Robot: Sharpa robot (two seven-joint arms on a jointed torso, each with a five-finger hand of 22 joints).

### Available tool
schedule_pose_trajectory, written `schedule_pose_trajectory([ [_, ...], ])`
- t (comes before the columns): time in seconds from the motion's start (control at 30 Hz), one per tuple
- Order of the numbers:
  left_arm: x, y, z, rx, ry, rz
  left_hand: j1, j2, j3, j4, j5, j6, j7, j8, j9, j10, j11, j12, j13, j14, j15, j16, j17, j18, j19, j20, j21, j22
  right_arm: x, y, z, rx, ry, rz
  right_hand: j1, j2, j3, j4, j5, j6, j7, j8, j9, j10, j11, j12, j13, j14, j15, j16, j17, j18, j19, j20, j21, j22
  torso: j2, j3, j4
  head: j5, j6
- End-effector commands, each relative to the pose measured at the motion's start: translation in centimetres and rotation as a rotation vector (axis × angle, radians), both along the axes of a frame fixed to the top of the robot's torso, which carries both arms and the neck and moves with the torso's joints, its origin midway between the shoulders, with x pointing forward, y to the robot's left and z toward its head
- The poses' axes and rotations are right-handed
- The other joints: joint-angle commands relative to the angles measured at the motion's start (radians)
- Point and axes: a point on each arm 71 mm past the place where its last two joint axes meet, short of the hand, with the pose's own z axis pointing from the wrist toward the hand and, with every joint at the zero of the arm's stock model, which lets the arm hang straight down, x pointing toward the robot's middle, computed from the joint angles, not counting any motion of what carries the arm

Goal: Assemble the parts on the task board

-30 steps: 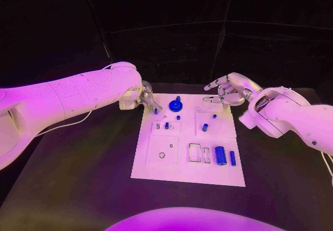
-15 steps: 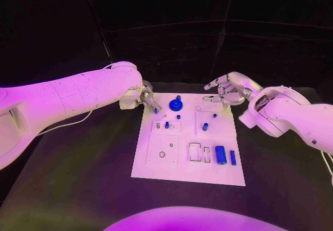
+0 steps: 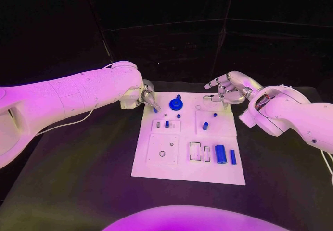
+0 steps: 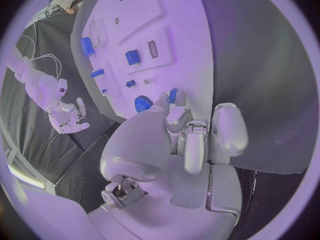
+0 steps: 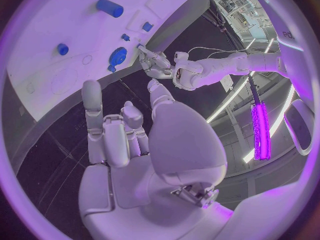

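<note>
Step in hand, as I judge it: L hand (image 3: 144,97) is working a small blue part (image 4: 173,95) at the far left corner of the task board (image 3: 160,173), prob. picking it up or seating it. Wrist cam shows L fingertips (image 4: 162,102) right at that piece, at the board's edge, the other fingers curled in; whether it's actually pinched I can't tell, contact is hidden by the hand. R hand (image 3: 225,92) hovers over the far right corner of the board, fingers apart, holding nothing. Next move prob. calls for a firm pinch on the small piece, then lining it up upright over its hole before pressing; R hand stays out of the way or steadies the board. Board itself: white flat plate mid-table, w/ square and slot recesses. Parts on it: round blue knob (image 3: 176,104) near the far edge, centre; small blue peg (image 3: 205,127) in the mid-right panel; big blue cylinder (image 3: 221,155) and thinner blue bar (image 3: 232,158) lying side by side, apart, toward the near right corner. Oval hole in the near-left panel looks unfilled, so assembly is far from done.
</note>
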Motion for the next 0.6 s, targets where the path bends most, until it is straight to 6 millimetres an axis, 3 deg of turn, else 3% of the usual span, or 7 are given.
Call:
schedule_pose_trajectory([
  [0.03, 0.0, -0.1, 0.2, -0.037, -0.022, -0.003, 0.021, 0.014, 0.045, -0.045, 0.003, -0.002, -0.004, 0.009, 0.023, 0.002, -0.003, -0.003, -0.001, 0.104, -0.006, 0.006, 0.263, 0.0, 0.0, -0.009, -0.003, 0.001, 0.0, 0.1, 0.1, 0.0, -0.005, 0.011, -0.001, 0.012, -0.005, 0.0, 0.004, -0.001, -0.005, 0.004, -0.001, 0.0, -0.006, -0.001, -0.001, 0.036, -0.002, -0.005, -0.001, 0.012, 0.001, -0.003, -0.004, -0.001, 0.0, 0.0001, 0.0004, -0.001, -0.002],
  [0.6, -1.7, 1.1, 0.6, -0.16, -0.058, 0.07, -0.016, 0.004, 0.128, -0.087, 0.003, -0.02, -0.005, 0.038, 0.057, 0.012, -0.005, -0.008, -0.003, 0.104, -0.007, 0.006, 0.263, -0.001, 0.002, -0.012, -0.003, 0.006, 0.1, -0.1, 0.1, -0.002, -0.004, 0.007, -0.001, 0.012, -0.005, 0.0, 0.004, -0.001, -0.005, 0.004, -0.001, 0.0, -0.006, -0.001, -0.001, 0.036, -0.002, -0.005, -0.001, 0.012, 0.001, -0.003, -0.004, -0.001, 0.0, 0.0001, 0.0012, 0.002, -0.004],
])
